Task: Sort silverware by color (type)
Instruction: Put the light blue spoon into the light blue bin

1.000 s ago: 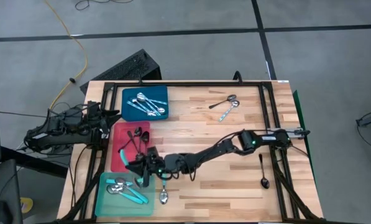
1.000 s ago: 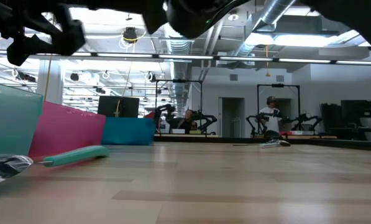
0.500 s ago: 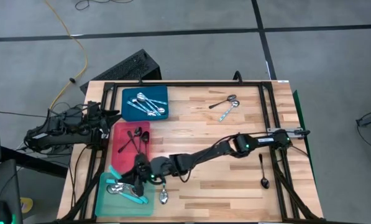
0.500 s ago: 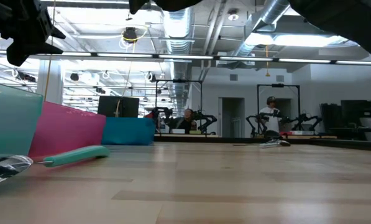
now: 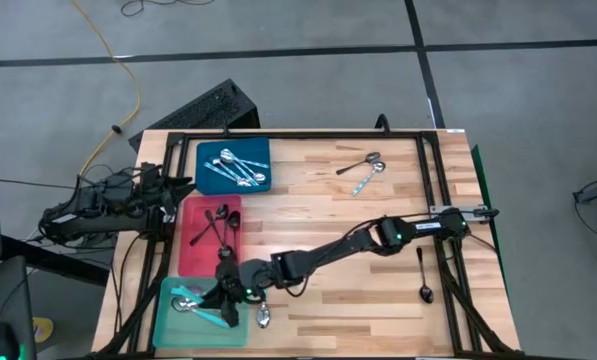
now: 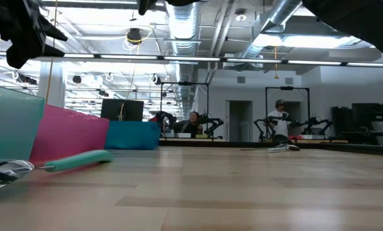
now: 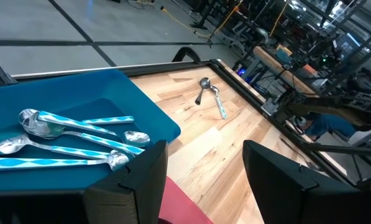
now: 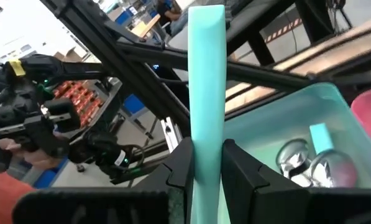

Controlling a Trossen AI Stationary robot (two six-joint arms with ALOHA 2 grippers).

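- High view: the right gripper point(image 5: 225, 300) hangs over the pale teal plastic tray point(image 5: 170, 327) at the wooden desk's point(image 5: 328, 310) corner; the red tray point(image 5: 192, 258) lies beside it.
- Low view: a turquoise-handled spoon point(image 6: 76, 160) lies flat by the trays.
- Left wrist view: the left gripper point(image 7: 204, 168), fingers wide, faces the blue tray point(image 7: 79, 93).
- Right wrist view: the fingers point(image 8: 179, 163) pinch a smooth turquoise plastic spoon handle point(image 8: 206, 81), upright.

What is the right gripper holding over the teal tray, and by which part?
The right gripper is shut on a turquoise-handled spoon, pinching its plastic handle, above the teal tray. The left gripper is open and holds nothing.
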